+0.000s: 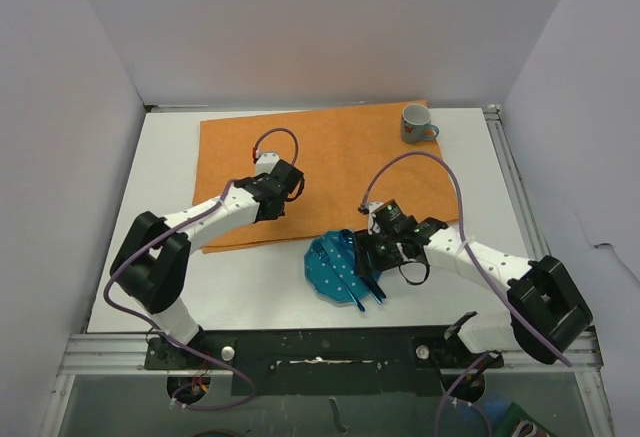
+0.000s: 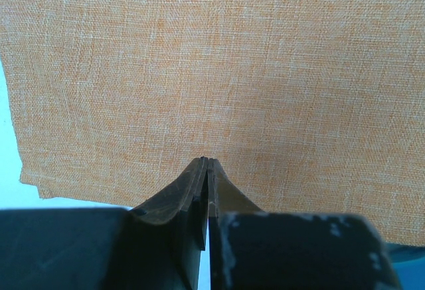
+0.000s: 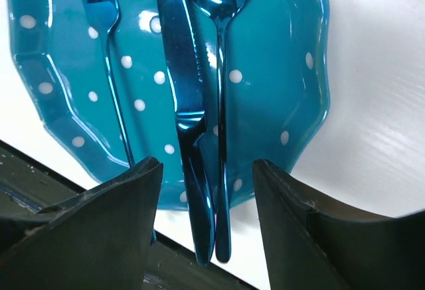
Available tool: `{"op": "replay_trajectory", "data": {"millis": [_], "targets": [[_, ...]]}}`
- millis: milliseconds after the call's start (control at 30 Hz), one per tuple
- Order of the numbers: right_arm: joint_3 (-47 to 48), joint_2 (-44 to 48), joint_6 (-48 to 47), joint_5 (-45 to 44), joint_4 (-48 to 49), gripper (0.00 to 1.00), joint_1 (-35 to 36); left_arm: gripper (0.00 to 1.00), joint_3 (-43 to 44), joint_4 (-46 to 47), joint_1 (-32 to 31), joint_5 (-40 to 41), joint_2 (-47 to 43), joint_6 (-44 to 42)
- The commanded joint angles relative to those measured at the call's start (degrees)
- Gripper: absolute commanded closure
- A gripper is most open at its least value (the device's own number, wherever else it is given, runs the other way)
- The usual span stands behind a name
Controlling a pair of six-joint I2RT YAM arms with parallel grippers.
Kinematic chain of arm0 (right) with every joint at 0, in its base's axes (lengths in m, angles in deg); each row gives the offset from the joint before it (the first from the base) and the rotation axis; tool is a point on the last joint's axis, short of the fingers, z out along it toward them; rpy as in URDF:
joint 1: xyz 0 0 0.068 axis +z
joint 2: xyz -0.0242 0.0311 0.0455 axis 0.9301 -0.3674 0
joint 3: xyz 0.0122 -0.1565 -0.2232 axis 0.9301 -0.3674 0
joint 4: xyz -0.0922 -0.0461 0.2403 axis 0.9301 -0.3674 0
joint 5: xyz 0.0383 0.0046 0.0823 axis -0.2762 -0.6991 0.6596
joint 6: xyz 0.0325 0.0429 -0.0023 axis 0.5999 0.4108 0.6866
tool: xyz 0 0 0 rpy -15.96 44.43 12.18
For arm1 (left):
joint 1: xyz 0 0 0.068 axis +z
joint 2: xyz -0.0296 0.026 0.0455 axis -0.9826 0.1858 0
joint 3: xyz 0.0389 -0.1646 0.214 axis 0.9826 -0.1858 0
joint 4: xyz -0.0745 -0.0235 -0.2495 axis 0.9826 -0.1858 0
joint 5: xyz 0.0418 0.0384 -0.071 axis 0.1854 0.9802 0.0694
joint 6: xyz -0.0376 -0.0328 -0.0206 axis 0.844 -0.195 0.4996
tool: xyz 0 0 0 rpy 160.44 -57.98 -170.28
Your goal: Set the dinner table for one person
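The white dinner table (image 1: 260,292) carries an orange cloth (image 1: 330,157) at its back middle. A teal polka-dot plate (image 1: 335,267) lies on the table in front of the cloth, with a blue fork (image 3: 109,71), knife (image 3: 179,71) and spoon (image 3: 221,104) lying on it. Their handles stick out over the plate's near rim. My right gripper (image 3: 207,170) is open, its jaws either side of the knife and spoon handles; it also shows in the top view (image 1: 368,257). My left gripper (image 2: 206,160) is shut and empty over the cloth's front left part (image 2: 219,71).
A grey mug (image 1: 416,123) stands on the cloth's back right corner. White walls enclose the table at the back and both sides. A metal rail (image 1: 320,342) with the arm bases runs along the near edge.
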Motion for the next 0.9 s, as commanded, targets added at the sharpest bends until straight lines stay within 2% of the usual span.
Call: {"op": "replay_trajectory", "data": {"millis": [0,267,533,633,700,800,867], "targets": [[0.9,-3.9,-0.6,2.1,4.6,0.43,0.7,0.97,2.1,0.2,-0.2,0.2,-2.0,-0.1],[2.6,-10.9,-0.5,1.7,6.7,0.43,3.3,0.97,1.3,0.2,-0.2,0.6,-2.6,0.2],[4.8,-14.2,-0.4,0.8,5.9,0.65,4.9,0.97,1.3,0.4,-0.2,0.3,-2.2,0.5],[5.4,-14.8,-0.5,-0.2,4.7,0.70,5.2,0.97,1.2,0.4,-0.2,0.4,-2.5,0.5],[5.9,-14.9,-0.7,-1.0,3.5,0.69,5.4,0.97,1.2,0.3,-0.2,0.4,-2.7,0.5],[6.4,-14.6,-0.8,-3.6,0.5,0.56,6.5,0.97,1.2,0.3,-0.2,0.4,-3.0,0.4],[6.6,-14.2,-1.1,-5.4,-1.6,0.56,7.0,0.97,1.2,0.2,-0.2,0.3,-3.2,0.4]]}}
